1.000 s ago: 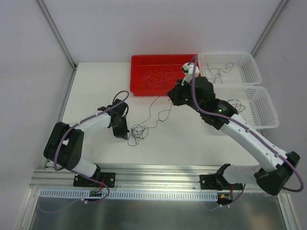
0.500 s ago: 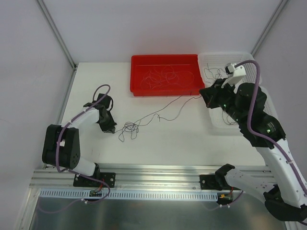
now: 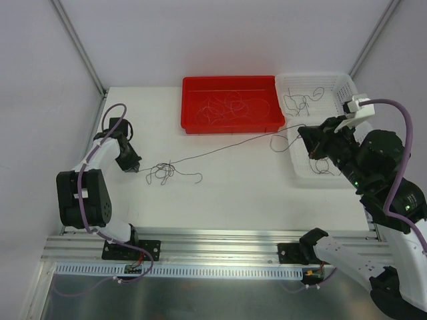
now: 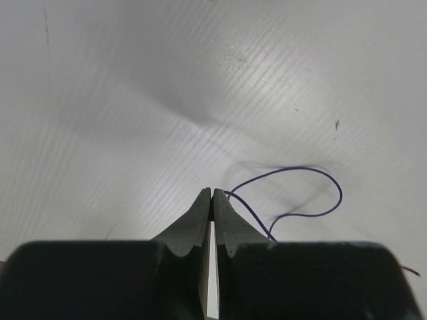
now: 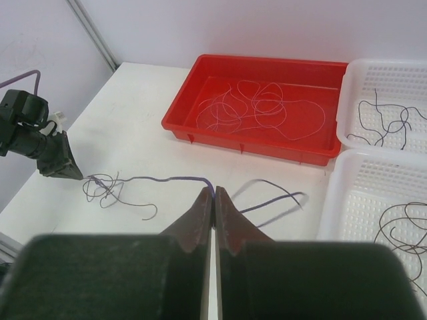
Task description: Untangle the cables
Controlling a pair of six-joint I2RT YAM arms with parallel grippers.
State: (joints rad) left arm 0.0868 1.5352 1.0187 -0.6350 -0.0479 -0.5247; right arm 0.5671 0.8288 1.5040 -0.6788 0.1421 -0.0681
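- Across table (image 3: pixel 253 193), purple strand (image 5: pixel 165 178) clamped taut between left gripper (image 3: pixel 133 167) and right gripper (image 3: pixel 303 133).
- Sorted: strands in red tray (image 3: pixel 230 80), white baskets (image 3: pixel 347 93).
- Remaining: knot of cables (image 3: pixel 162 172).

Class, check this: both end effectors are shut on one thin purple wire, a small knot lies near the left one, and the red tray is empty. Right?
No. The red tray is not empty: pale wire strands lie in it, as the right wrist view shows. The left end effector and right end effector are shut on the purple wire, with the knot near the left one.
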